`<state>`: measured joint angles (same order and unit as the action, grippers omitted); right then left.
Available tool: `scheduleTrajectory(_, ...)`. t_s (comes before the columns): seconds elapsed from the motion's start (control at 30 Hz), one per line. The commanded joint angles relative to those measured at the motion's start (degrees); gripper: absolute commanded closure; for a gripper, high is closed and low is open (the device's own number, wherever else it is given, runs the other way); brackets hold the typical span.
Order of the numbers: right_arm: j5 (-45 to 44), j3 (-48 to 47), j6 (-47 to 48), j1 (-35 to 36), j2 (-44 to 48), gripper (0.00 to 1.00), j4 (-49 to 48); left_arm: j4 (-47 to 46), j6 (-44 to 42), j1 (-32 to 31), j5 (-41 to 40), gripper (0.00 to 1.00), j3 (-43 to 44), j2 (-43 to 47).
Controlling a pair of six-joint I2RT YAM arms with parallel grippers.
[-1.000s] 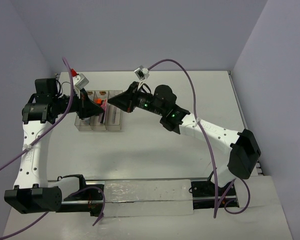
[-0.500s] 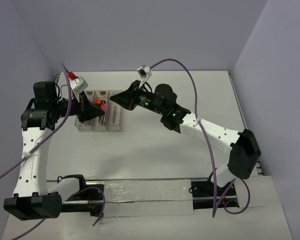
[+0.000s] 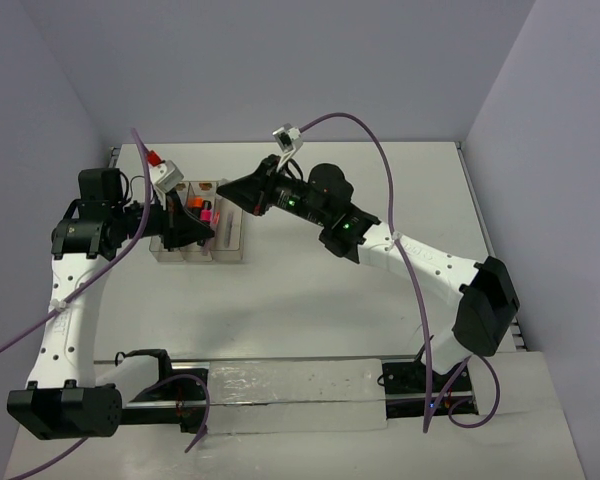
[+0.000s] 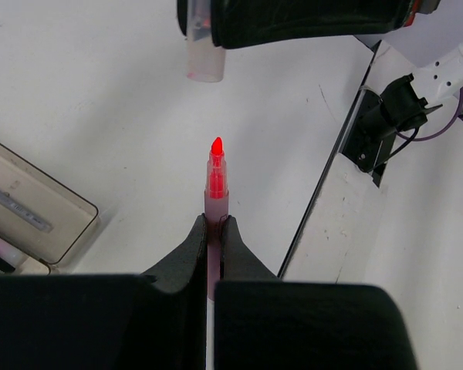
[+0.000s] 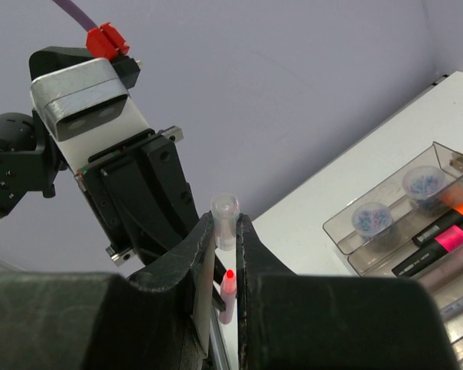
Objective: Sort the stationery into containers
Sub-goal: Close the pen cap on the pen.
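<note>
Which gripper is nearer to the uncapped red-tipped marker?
Left. The left gripper is shut on the red-tipped marker; the right gripper holds a clear cap just beyond its tip, apart from it.

Bright, even light throughout, with soft faint shadows and no glare.

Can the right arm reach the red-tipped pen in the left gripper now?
Probably yes: the right gripper, shut on a clear cap, sits just off the tip of the pen, nothing between them.

Robot lab cell: white table (image 3: 310,285), bare lilac walls (image 3: 280,70), cabled left arm (image 3: 65,300) and right arm (image 3: 430,265) bolted at near edge.
</note>
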<state>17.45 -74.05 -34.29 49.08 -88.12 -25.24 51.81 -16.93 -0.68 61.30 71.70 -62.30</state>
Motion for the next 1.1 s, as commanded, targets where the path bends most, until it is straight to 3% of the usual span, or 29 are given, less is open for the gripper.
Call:
scheduleTrajectory(0.0, 0.65, -3.48, -0.42, 0.05, -0.54, 1.0, -1.7, -2.41, -0.57, -0.29, 2.17, 1.0, 0.86, 0.62)
scheduleTrajectory(1.07, 0.85, 0.47, 1.52, 0.58, 2.08, 1.0, 0.73, -8.67, 5.34, -0.29, 0.56, 1.0, -0.51, 0.43)
